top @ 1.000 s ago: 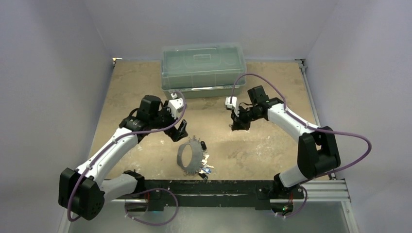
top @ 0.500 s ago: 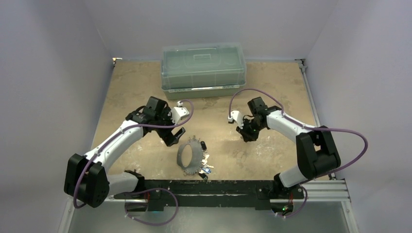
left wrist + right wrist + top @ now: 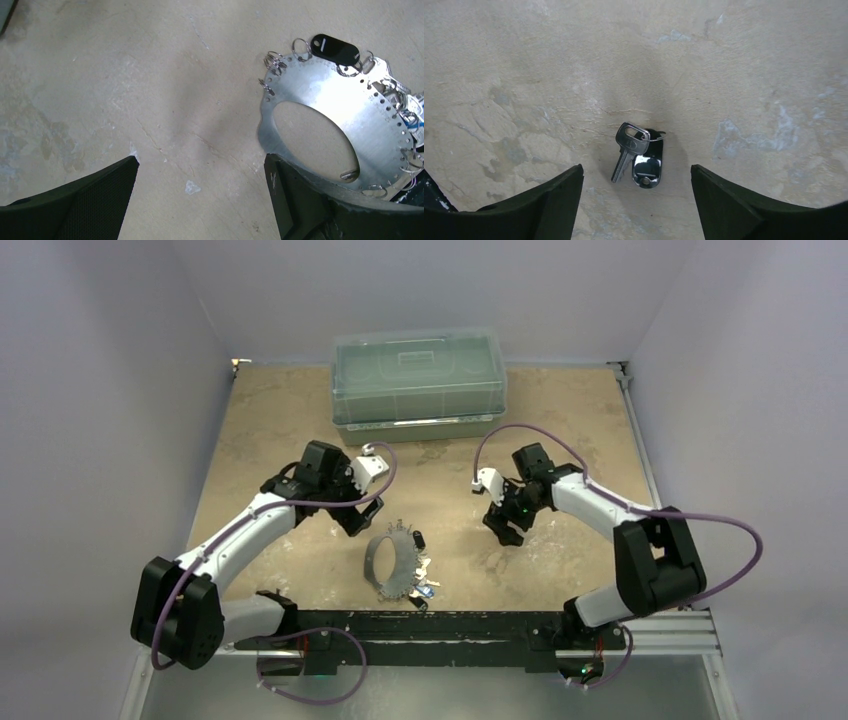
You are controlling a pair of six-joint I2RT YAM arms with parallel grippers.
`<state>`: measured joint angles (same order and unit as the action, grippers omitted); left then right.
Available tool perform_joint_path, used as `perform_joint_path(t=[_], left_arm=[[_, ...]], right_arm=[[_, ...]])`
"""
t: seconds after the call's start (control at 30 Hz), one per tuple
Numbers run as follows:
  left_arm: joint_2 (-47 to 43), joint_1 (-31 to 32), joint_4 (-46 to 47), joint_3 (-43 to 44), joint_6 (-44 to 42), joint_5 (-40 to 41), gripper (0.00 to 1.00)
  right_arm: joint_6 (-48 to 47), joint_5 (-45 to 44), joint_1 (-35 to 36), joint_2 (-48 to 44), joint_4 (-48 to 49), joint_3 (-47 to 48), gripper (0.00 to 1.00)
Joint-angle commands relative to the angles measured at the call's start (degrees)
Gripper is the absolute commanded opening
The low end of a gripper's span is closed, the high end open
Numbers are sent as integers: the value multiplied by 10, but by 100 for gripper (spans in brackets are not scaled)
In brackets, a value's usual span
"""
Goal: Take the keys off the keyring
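**A:** Tan, stone-look tabletop (image 3: 270,430), grey walls, lidded green box (image 3: 418,385) at the far edge. Where's the keyring?

**B:** The keyring (image 3: 325,95) lies flat near front centre, between the two arms. Overhead it reads as a grey oval. The left wrist view shows a perforated steel plate with small split rings through the rim holes. The keys (image 3: 405,100) are bunched along one side, with a black tag (image 3: 334,48) at the other end.

**A:** Left side?

**B:** The left fingers (image 3: 90,200) are spread wide and hold nothing. They hover over the tabletop just beside the plate. One finger overlaps the plate's near edge, but it doesn't touch. My read: it's about to move back away from the plate.

**A:** Right?

**B:** The right fingers (image 3: 734,200) are also wide apart and empty. They straddle a loose key (image 3: 626,150) joined to a dark fob (image 3: 648,167) by its own small ring, well apart from the keyring. Looks like one is already off and set aside. Only the right wrist view shows it, because the arm hides it from overhead.

**A:** Progress?

**B:** Early, I'd say. Most keys are on the plate.
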<state>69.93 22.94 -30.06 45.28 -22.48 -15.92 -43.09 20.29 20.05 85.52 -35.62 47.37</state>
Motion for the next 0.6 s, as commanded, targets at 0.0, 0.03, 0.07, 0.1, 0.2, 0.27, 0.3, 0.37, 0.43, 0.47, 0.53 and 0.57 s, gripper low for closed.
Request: perform_joint_path(t=[0.0, 0.03, 0.07, 0.1, 0.2, 0.27, 0.3, 0.37, 0.43, 0.47, 0.53, 0.57], left_arm=[[-17, 1, 36, 35, 80, 65, 98], [-17, 1, 34, 43, 100, 86, 98], [-15, 0, 35, 52, 122, 100, 98], [-10, -1, 26, 67, 140, 113, 99], [10, -40, 0, 109, 146, 105, 99], [7, -107, 0, 126, 164, 65, 99], [5, -153, 0, 137, 172, 37, 99], [6, -198, -8, 164, 183, 8, 99], [16, -218, -14, 188, 187, 27, 98], [22, -224, -14, 198, 183, 44, 99], [38, -245, -16, 213, 174, 76, 99], [46, -264, -13, 218, 171, 83, 99]], right_arm=[[52, 24, -9, -77, 44, -2, 87], [67, 27, -12, -92, 56, -1, 93], [87, 31, -17, -107, 72, 1, 97], [105, 35, -22, -120, 88, 2, 98], [157, 45, -44, -151, 131, 7, 99], [189, 52, -68, -167, 151, 12, 99], [203, 54, -83, -172, 160, 15, 99], [227, 77, -132, -178, 172, 23, 99], [251, 111, -189, -174, 181, 35, 99], [259, 122, -220, -167, 186, 41, 99], [268, 134, -271, -149, 194, 55, 99], [272, 141, -293, -138, 199, 61, 99]])
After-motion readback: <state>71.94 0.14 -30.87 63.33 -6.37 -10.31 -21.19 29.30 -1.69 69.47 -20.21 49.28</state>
